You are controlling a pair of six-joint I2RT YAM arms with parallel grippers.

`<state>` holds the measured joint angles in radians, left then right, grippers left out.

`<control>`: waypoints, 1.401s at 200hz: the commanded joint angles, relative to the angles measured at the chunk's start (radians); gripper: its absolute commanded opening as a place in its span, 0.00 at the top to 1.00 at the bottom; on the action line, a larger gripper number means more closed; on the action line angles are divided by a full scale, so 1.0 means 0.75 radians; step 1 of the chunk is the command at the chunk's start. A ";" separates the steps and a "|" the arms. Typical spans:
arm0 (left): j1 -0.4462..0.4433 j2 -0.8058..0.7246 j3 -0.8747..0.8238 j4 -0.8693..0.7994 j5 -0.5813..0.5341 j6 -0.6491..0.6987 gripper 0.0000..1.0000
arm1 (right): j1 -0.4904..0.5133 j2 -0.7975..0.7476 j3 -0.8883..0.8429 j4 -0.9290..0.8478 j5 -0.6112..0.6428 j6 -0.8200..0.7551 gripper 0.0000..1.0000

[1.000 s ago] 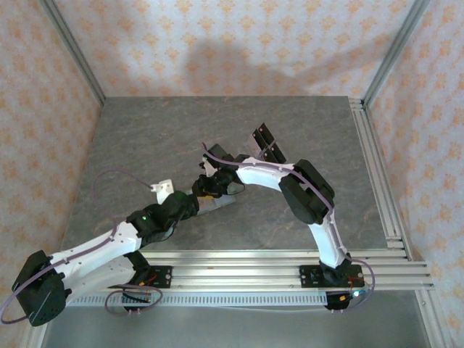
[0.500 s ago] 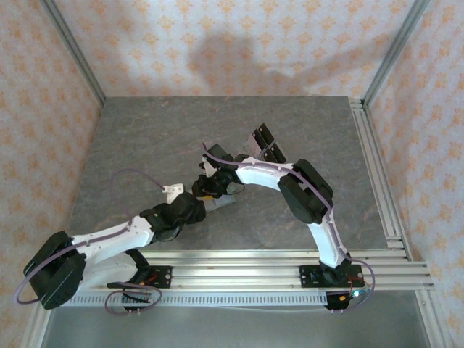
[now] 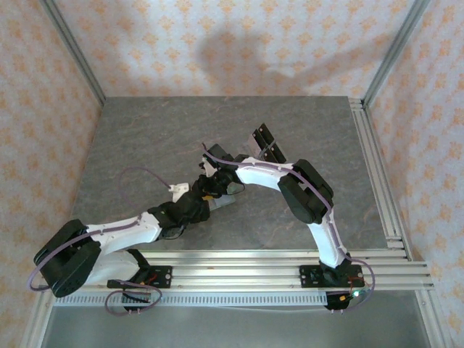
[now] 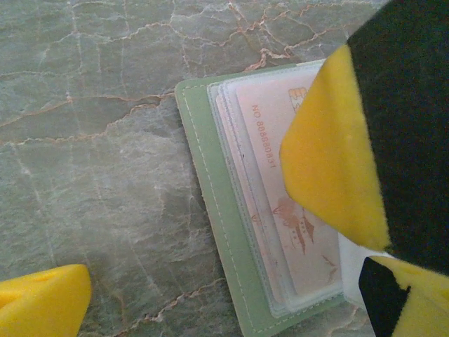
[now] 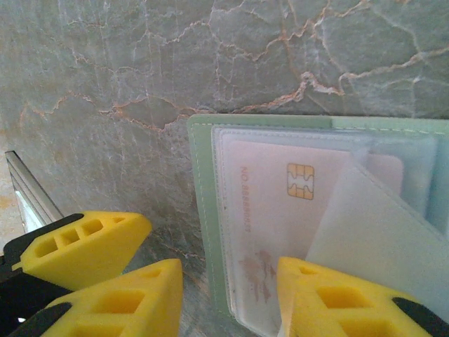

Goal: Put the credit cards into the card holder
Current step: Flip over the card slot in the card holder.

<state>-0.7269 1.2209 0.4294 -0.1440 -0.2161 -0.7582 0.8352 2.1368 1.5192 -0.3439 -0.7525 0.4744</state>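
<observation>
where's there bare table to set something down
Bare table: the far strip along the back wall, the left side beyond the left arm, and the right strip between the right arm and the side rails. Crowded in the middle, where the left gripper and right gripper meet over the card holder.

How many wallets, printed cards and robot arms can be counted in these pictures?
Wallet: 1
Printed card: 1
Arms: 2, the left arm and the right arm
Total: 4
</observation>
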 commanded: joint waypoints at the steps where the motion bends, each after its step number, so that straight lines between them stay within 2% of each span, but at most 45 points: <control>1: -0.004 0.029 0.034 0.053 -0.021 0.015 0.00 | 0.009 0.031 0.040 -0.033 -0.002 -0.017 0.60; 68: -0.005 0.126 0.041 0.082 -0.039 0.006 0.00 | 0.009 0.026 0.046 -0.041 -0.002 -0.021 0.60; 132: -0.004 0.089 0.004 0.075 -0.047 -0.009 0.00 | -0.047 -0.080 0.134 -0.044 0.046 0.001 0.60; 202: -0.003 0.087 0.003 0.078 -0.048 -0.011 0.00 | -0.164 -0.203 -0.106 0.023 0.131 0.021 0.59; 237: -0.004 0.080 0.004 0.072 -0.049 -0.012 0.00 | -0.161 -0.175 -0.168 0.064 0.095 0.038 0.59; 280: -0.005 0.063 0.012 0.051 -0.052 -0.012 0.00 | -0.119 -0.107 -0.109 0.040 0.046 0.014 0.59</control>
<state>-0.7269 1.2892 0.4458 -0.1028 -0.2276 -0.7612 0.7204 2.0197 1.4014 -0.3195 -0.6933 0.4908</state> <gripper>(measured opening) 0.998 0.410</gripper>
